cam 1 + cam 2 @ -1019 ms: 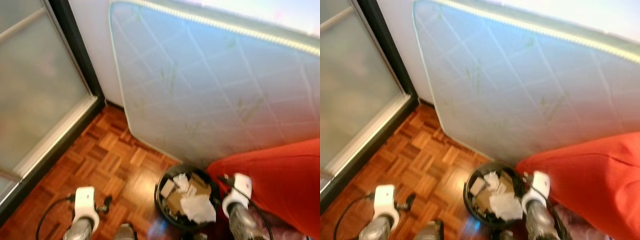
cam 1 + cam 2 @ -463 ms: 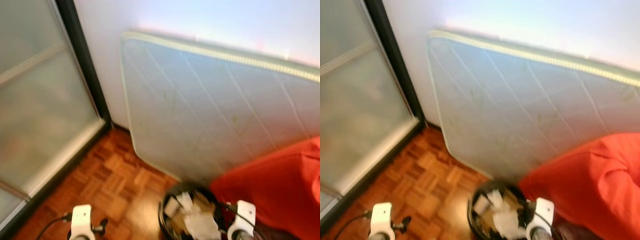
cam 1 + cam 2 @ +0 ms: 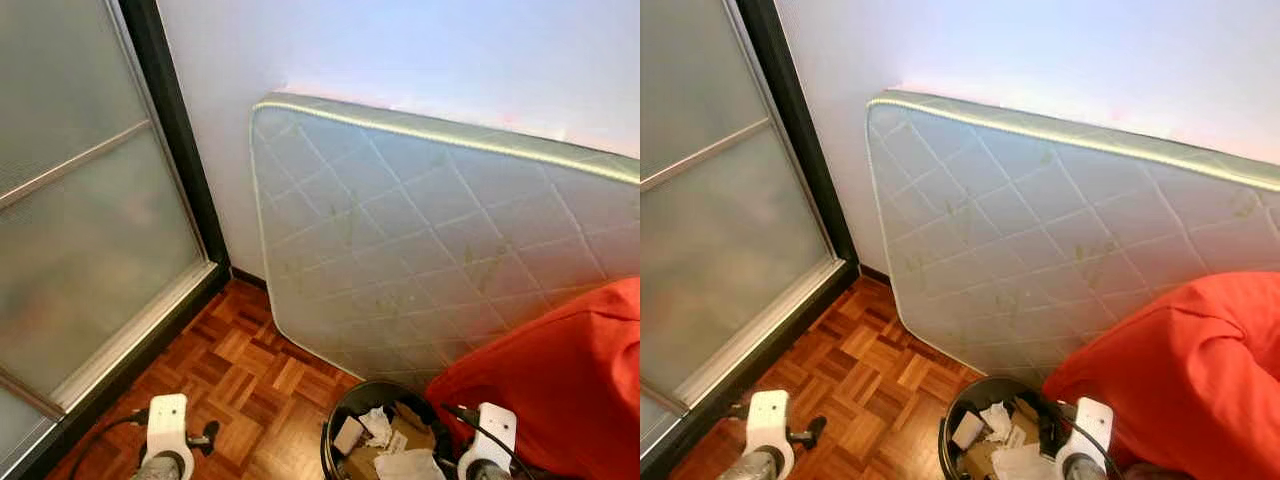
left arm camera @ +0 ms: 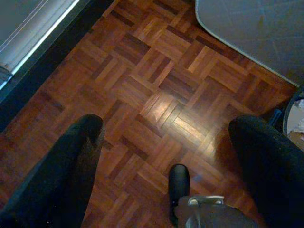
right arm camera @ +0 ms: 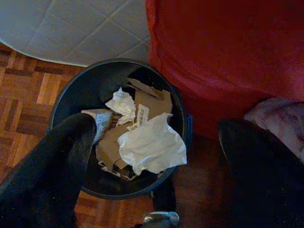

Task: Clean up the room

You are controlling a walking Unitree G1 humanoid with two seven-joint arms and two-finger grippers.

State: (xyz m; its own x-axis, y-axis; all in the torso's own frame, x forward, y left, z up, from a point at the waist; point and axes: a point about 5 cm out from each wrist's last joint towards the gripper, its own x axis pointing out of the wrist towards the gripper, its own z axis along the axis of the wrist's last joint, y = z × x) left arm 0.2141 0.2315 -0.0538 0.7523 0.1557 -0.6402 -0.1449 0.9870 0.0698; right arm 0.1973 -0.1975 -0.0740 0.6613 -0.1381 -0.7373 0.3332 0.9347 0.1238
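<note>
A black round trash bin (image 5: 71, 90) stands on the parquet floor, against a red cushion (image 5: 228, 57). It holds a crumpled white paper (image 5: 152, 145), torn cardboard (image 5: 152, 102) and a small carton (image 5: 100, 121). My right gripper (image 5: 156, 126) hangs open above the bin with nothing between its fingers. My left gripper (image 4: 166, 128) is open over bare parquet (image 4: 142, 85), to the left of the bin. In the left eye view the bin (image 3: 350, 410) sits at the bottom edge between my two white wrists.
A quilted mattress (image 3: 440, 240) leans on the white wall behind the bin. A frosted sliding door (image 3: 80, 220) with a black frame runs along the left. The red cushion (image 3: 560, 390) bulks at the right, with pinkish cloth (image 5: 280, 118) beside it. Open parquet (image 3: 240, 370) lies left of the bin.
The head view has tilted up, so more wall shows and the bin and wrists sit lower in the picture. The blur has gone. Nothing in the room has visibly moved.
</note>
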